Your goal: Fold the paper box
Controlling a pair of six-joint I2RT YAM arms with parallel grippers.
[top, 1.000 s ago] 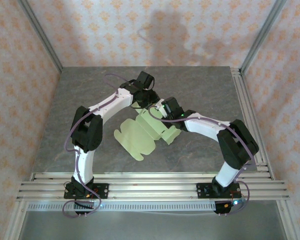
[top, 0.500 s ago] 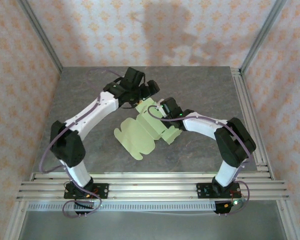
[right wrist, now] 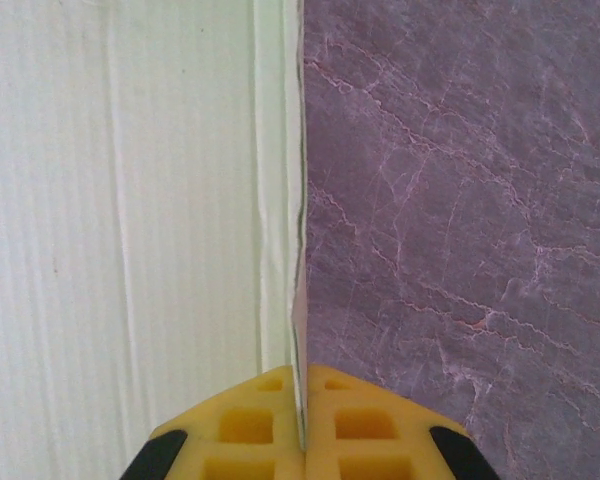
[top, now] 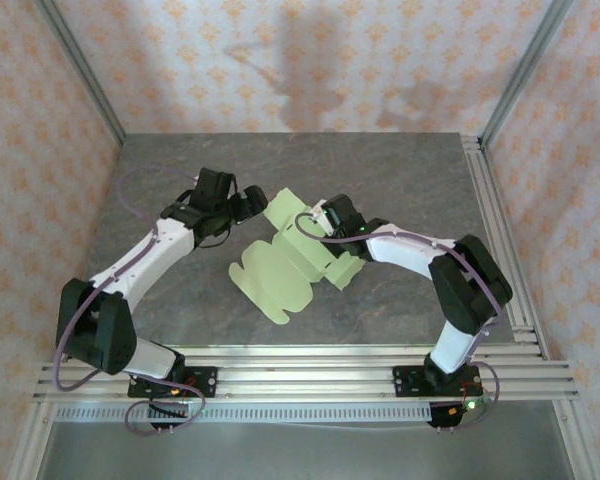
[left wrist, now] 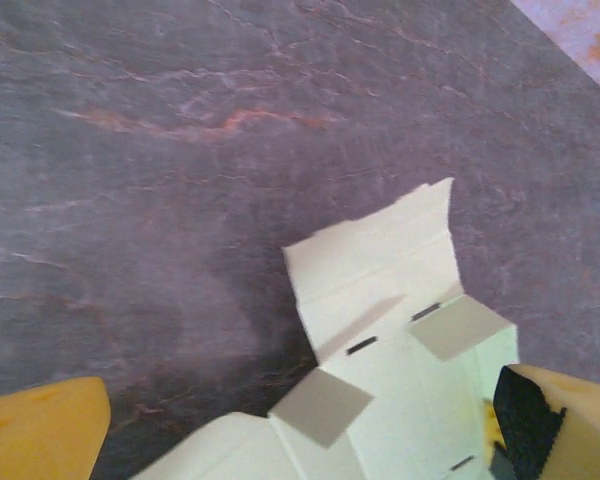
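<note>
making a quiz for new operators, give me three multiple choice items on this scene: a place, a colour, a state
1. Where is the left hand? A) over the near rail B) beside the far-left flap of the paper box C) by the right wall
2. The paper box is: A) blue B) red C) pale yellow-green
3. The right hand is: A) shut on the paper box's edge B) open above the table C) holding a cup
B: the top view shows it there. C: clear from above. A: its wrist view shows the edge pinched in it.

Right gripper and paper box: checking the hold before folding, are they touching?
Touching. In the right wrist view, the right gripper is shut on a thin edge of the paper box.
</note>
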